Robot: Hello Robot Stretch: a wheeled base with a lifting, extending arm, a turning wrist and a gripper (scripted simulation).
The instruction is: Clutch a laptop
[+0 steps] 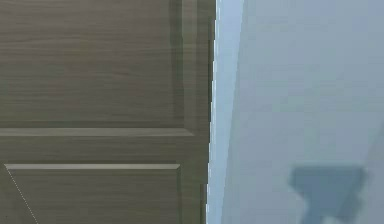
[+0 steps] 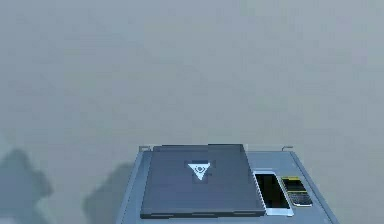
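I see the laptop [image 2: 197, 180] lying flat on the table [image 2: 275, 162]. Just right of the laptop lies a phone [image 2: 272, 193], and farther right of the laptop a second phone [image 2: 296, 192]. Behind the laptop rises a wall [image 2: 190, 70].

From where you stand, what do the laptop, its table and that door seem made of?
Laptop: dark grey matte lid, likely metal or plastic, no grain. Table: smooth pale grey-blue top, perhaps painted or laminate. Door: brown wood or veneer, by its streaked grain and framed panels.
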